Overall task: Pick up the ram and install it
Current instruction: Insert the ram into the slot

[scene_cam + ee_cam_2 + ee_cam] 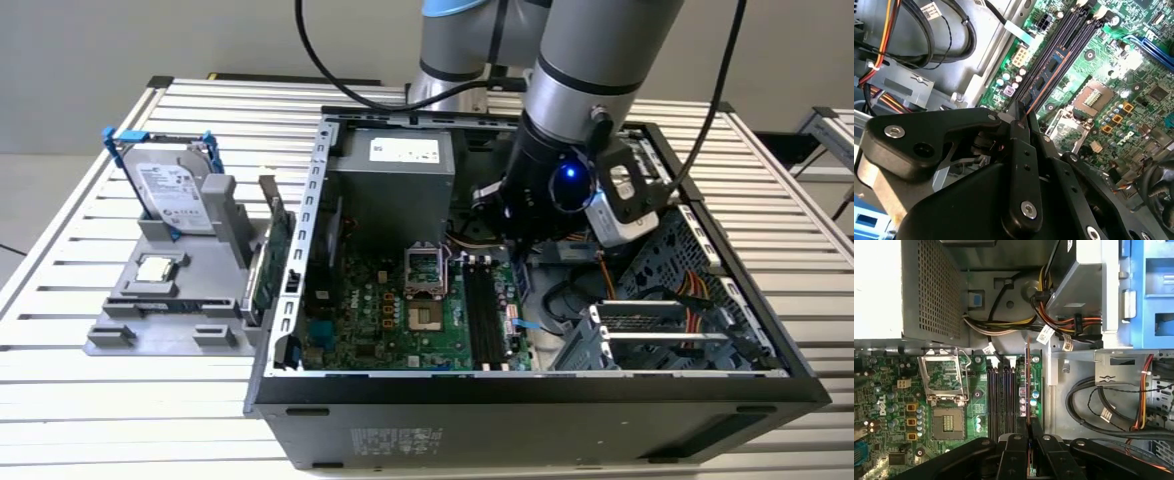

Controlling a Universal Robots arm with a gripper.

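Ram [1027, 385] on edge, pinched between closed fingers [1043, 452] of gripper [1029, 440], lower edge over strip of board beside memory slots [1004, 395]. Same stick in second wrist view [1046, 75], running away from gripper [1021, 117]. Motherboard [400, 300] below, empty CPU socket [948, 420] beside slots. Arm [574, 120] inside open case [534, 400]. Hard drive [174, 185] upright on grey stand [167, 310], exterior view's left.

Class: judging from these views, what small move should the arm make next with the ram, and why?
Probably ease sideways toward the slots before going down. The gripper is shut on the ram, which stands on edge off to one side of the memory slots beside the CPU socket, not yet lined up and not visibly seated.
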